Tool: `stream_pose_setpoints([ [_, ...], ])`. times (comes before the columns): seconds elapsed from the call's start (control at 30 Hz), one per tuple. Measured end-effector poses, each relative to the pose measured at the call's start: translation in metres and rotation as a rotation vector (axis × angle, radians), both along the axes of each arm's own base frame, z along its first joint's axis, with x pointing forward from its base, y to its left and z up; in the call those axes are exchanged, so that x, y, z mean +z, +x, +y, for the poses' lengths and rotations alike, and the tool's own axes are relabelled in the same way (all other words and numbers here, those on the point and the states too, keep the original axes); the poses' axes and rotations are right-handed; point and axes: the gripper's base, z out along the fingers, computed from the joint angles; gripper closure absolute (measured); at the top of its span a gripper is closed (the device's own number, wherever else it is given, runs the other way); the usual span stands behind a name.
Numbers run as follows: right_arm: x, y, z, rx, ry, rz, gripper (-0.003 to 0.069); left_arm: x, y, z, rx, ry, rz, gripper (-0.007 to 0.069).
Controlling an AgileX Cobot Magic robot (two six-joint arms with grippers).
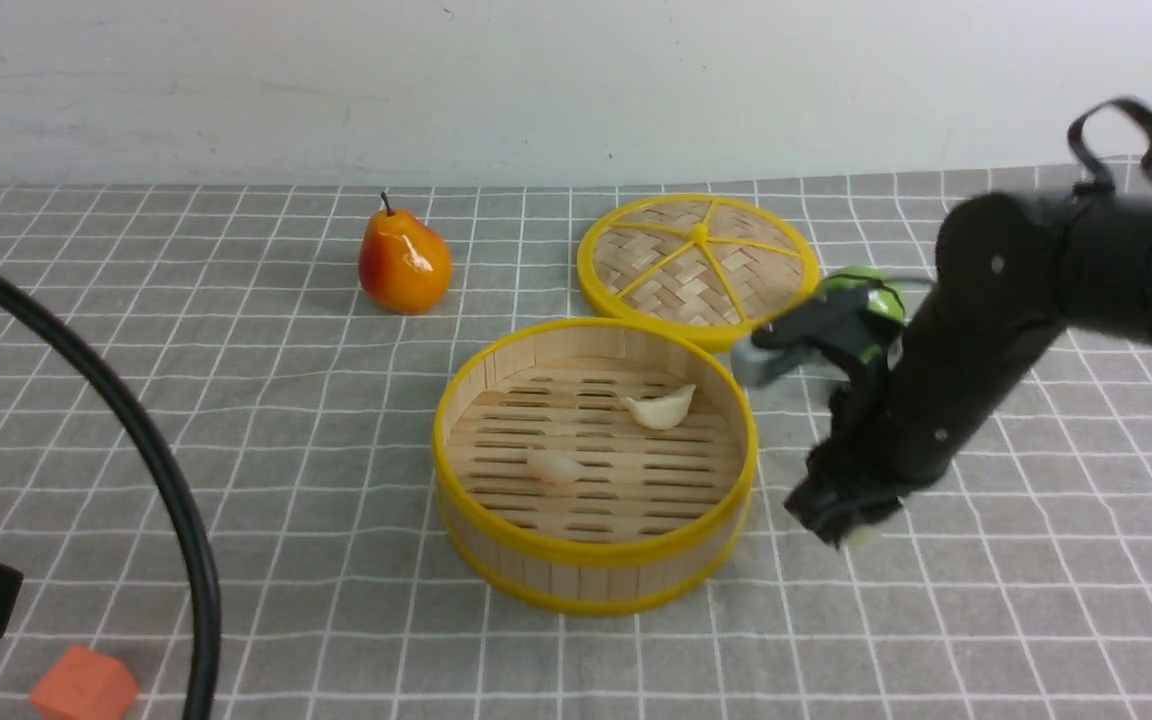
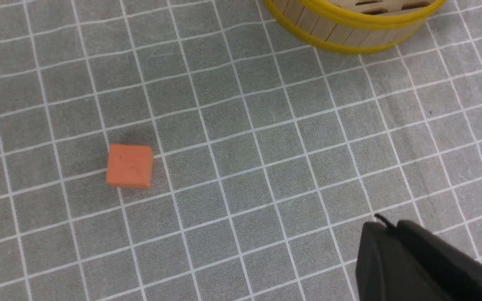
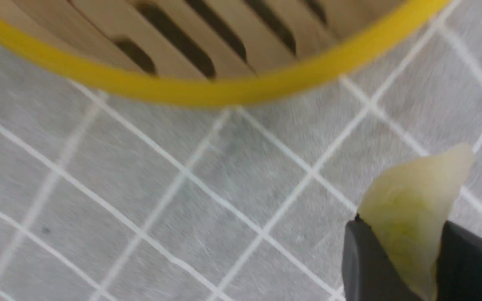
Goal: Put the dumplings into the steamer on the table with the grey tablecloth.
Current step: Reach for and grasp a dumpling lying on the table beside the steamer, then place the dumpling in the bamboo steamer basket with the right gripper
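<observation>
The steamer [image 1: 456,400] stands mid-table on the grey tablecloth [image 1: 266,420]. Two pale dumplings lie on its slotted floor, one at the back right [image 1: 660,408] and one nearer the middle [image 1: 555,466]. My right gripper [image 1: 848,528] hangs just right of the steamer, low over the cloth, shut on the third dumpling [image 3: 412,213], whose pale tip shows under the fingers [image 1: 862,536]. In the right wrist view the steamer's yellow rim [image 3: 207,93] is close ahead. My left gripper [image 2: 385,228] is shut and empty over bare cloth, with the steamer's wall [image 2: 349,37] beyond.
The flat woven lid [image 1: 699,257] lies behind the steamer. A pear [image 1: 404,262] stands at the back left. A green thing [image 1: 868,290] is partly hidden behind my right arm. An orange block [image 1: 84,686] lies front left, also in the left wrist view [image 2: 130,166]. A black cable [image 1: 151,450] arcs on the left.
</observation>
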Motion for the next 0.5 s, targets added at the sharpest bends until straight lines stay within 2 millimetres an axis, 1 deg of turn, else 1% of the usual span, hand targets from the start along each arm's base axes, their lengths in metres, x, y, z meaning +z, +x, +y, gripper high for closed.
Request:
stream_pose_setpoints([
  [0.07,0.024,0.0,0.015,0.012,0.055,-0.05,0.0475,0.0,0.0,0.0,0.0,0.0,-0.003,0.0603],
  [0.13,0.048,-0.001,0.038,0.052,0.113,-0.111,0.0475,0.001,0.001,0.0,-0.008,0.001,-0.017,0.0603],
  [0.2,0.049,0.0,0.056,0.083,0.132,-0.129,0.0475,0.002,0.002,-0.001,-0.015,-0.002,-0.03,0.0601],
  [0.23,0.048,0.0,0.059,0.089,0.134,-0.131,0.0475,0.002,0.002,-0.001,-0.016,-0.003,-0.033,0.0601],
  [0.27,0.04,0.004,0.07,0.104,0.134,-0.127,0.0475,0.002,0.002,-0.001,-0.019,-0.006,-0.041,0.0601],
  [0.33,0.021,0.009,0.083,0.117,0.123,-0.103,0.0475,0.003,0.003,-0.002,-0.02,-0.008,-0.045,0.0601],
  [0.37,0.003,0.014,0.089,0.111,0.111,-0.072,0.0475,0.003,0.002,-0.002,-0.02,-0.007,-0.044,0.0601],
  [0.4,-0.002,0.015,0.091,0.108,0.107,-0.063,0.0475,0.003,0.002,-0.002,-0.02,-0.007,-0.044,0.0601],
  [0.43,-0.02,0.019,0.094,0.09,0.093,-0.032,0.0475,0.003,0.002,-0.002,-0.02,-0.007,-0.044,0.0601],
  [0.47,-0.026,0.021,0.095,0.078,0.089,-0.018,0.0475,0.003,0.002,-0.002,-0.02,-0.007,-0.044,0.0601],
  [0.5,-0.039,0.024,0.096,0.065,0.075,0.003,0.0475,0.003,0.002,-0.002,-0.02,-0.007,-0.044,0.06],
])
